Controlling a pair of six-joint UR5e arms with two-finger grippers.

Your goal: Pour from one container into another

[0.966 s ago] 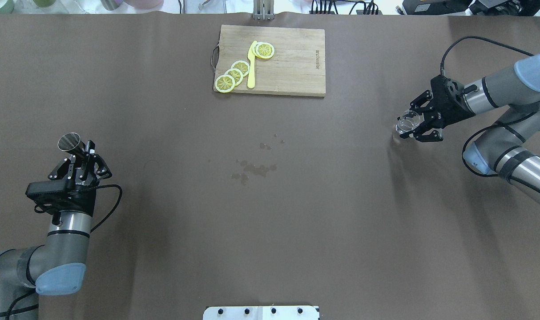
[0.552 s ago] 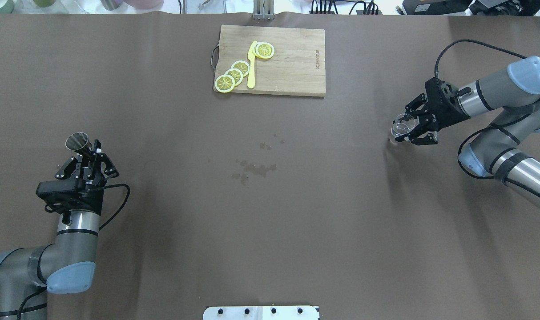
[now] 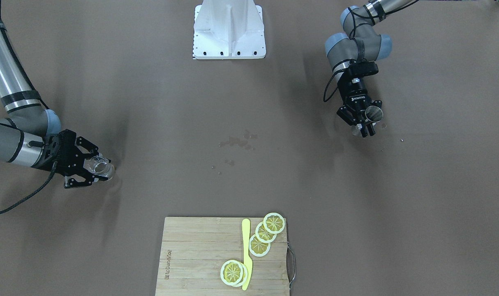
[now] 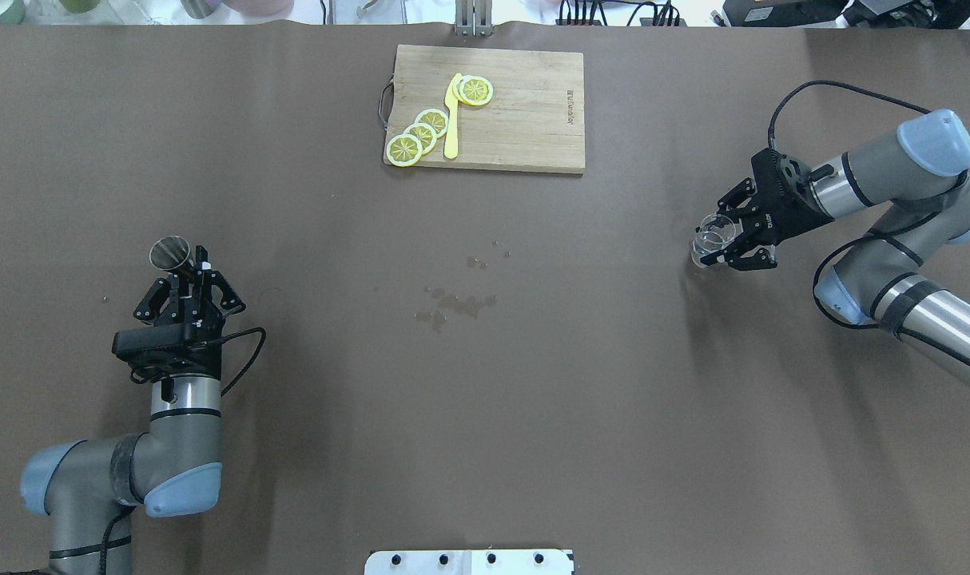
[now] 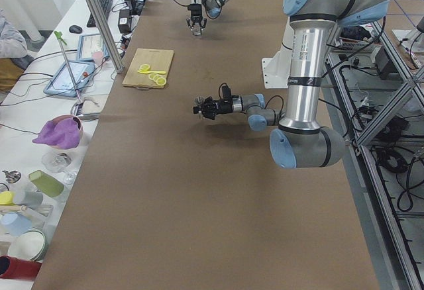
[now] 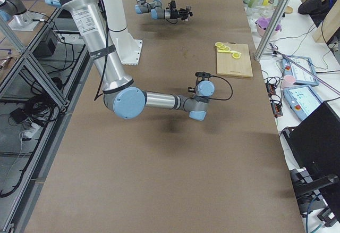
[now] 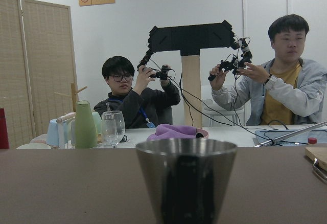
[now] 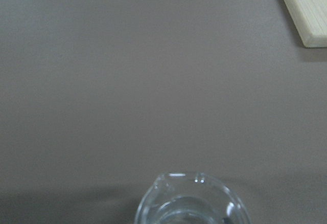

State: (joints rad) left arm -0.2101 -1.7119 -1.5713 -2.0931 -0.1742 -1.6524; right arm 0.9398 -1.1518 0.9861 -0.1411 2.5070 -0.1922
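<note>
Brown table, wooden cutting board at far edge, wet spots mid-table.

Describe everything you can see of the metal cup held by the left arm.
The metal cup is a small, shiny, steel-looking tumbler, widest at its round rim and tapering toward the base. It is upright, mouth up, and gripped by the left gripper on the robot's left side of the table. Its inside looks dark. Whether it holds liquid cannot be told.

Cup left, glass right, well apart
</note>
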